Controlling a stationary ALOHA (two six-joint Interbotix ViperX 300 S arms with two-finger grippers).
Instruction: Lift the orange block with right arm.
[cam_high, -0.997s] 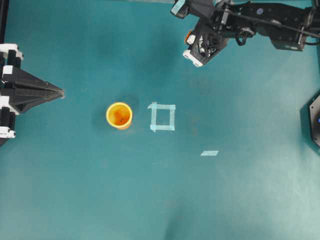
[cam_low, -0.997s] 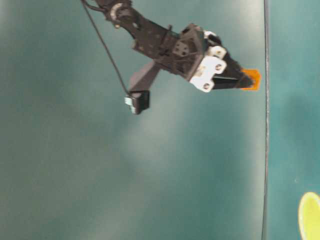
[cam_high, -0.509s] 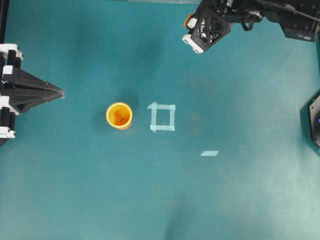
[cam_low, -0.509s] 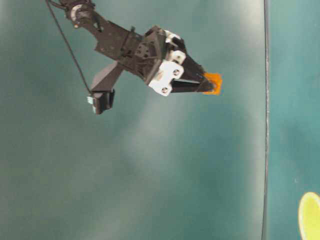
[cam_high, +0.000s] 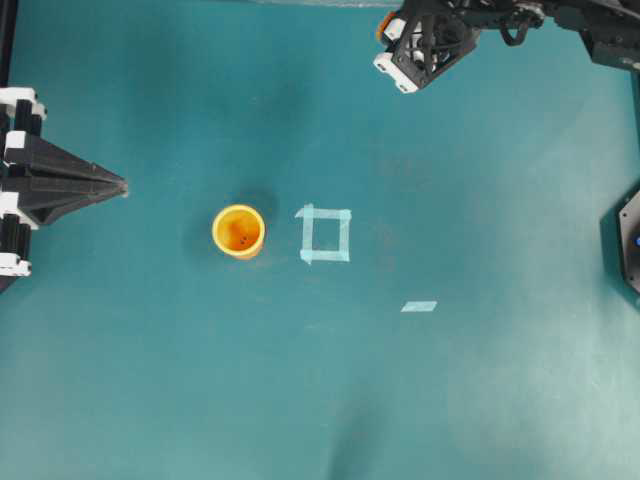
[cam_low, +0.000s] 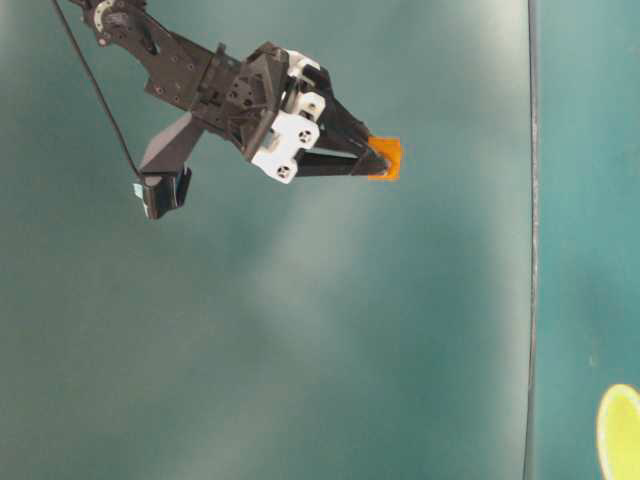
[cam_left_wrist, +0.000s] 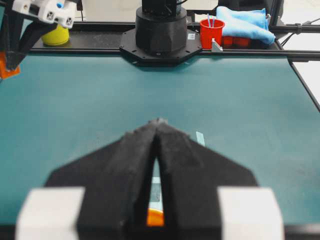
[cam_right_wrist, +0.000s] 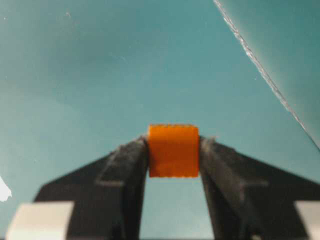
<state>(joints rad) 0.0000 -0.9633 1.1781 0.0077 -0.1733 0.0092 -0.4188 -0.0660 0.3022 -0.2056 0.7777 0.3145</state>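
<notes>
Wrist and table-level views show fingers (cam_right_wrist: 125, 165) clamping orange block (cam_right_wrist: 173, 150).

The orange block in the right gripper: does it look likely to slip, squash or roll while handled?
Probably stiff: the orange block keeps square edges between the right gripper fingers. Likely light, since only the fingertips pinch it in mid-air. Its flat faces suggest it would not roll, but such a tip-only grip might let it twist or slip.

Orange block (cam_right_wrist: 173, 151): small plain cube, being held level above the table, at twelve o'clock.
Right arm (cam_low: 190, 75): black, being kept raised.
</notes>
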